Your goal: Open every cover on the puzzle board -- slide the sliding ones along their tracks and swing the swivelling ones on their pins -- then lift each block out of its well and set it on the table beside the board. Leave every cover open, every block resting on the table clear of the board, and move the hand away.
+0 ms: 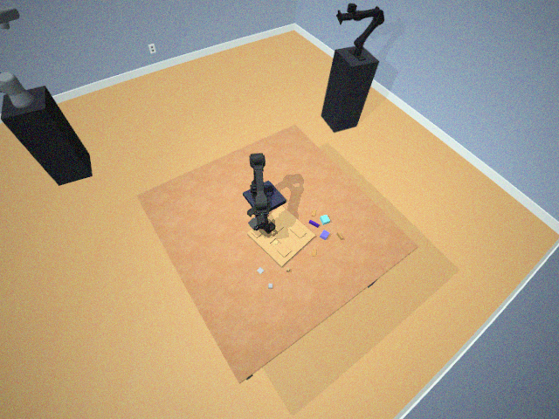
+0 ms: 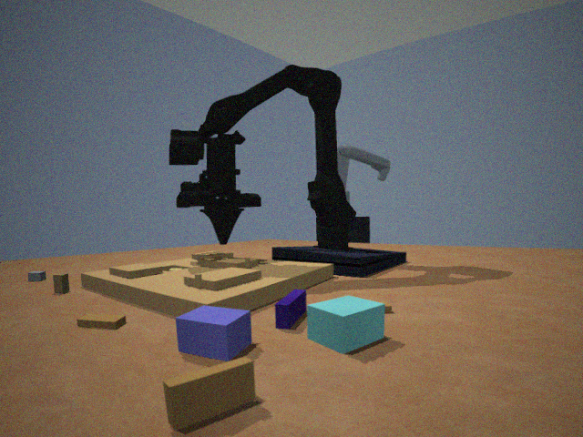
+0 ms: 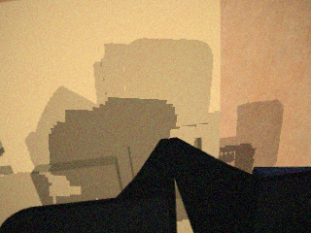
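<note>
The tan puzzle board [image 1: 301,243] [image 2: 131,291] lies on the table in front of the arm's base [image 2: 357,258]. Flat tan covers [image 2: 141,269] [image 2: 220,278] sit on top of it. My gripper [image 1: 267,228] [image 2: 222,240] [image 3: 168,146] is shut and empty, pointing straight down a little above the board's back part. Its shadow darkens the board in the wrist view, and the wells below cannot be made out. A cyan block [image 1: 325,219] [image 2: 345,321], a violet block [image 1: 324,234] [image 2: 214,331] and a dark purple block [image 1: 314,223] [image 2: 290,308] rest on the table beside the board.
Tan pieces lie on the table around the board: a large one [image 2: 209,392], a flat one [image 2: 101,320] and a small upright one [image 2: 61,283]. Two small grey blocks [image 1: 260,271] [image 1: 270,285] lie off the board's other side. Black pedestals [image 1: 349,87] stand far off.
</note>
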`<action>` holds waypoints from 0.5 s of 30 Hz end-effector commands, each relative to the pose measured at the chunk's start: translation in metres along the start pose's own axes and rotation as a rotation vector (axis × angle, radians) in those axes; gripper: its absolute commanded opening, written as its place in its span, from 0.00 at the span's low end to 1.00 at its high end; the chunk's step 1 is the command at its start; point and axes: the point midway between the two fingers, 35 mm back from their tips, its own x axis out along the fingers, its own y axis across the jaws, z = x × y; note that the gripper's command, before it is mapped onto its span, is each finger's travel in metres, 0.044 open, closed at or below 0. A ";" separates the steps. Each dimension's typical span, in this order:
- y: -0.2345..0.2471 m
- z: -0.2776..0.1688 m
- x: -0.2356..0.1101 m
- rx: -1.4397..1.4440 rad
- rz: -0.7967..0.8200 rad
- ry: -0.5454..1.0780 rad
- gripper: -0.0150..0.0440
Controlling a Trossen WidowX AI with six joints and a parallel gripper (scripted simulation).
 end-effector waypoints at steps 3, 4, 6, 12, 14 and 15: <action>0.001 0.003 -0.010 -0.004 0.006 -0.010 0.25; 0.001 0.003 -0.011 -0.004 0.006 -0.010 0.25; 0.001 0.003 -0.014 -0.004 0.006 -0.010 0.25; 0.000 0.003 -0.022 -0.004 0.006 -0.010 0.25; 0.000 0.001 -0.017 -0.018 0.000 0.000 0.25; 0.001 0.001 -0.018 -0.072 0.001 -0.001 0.25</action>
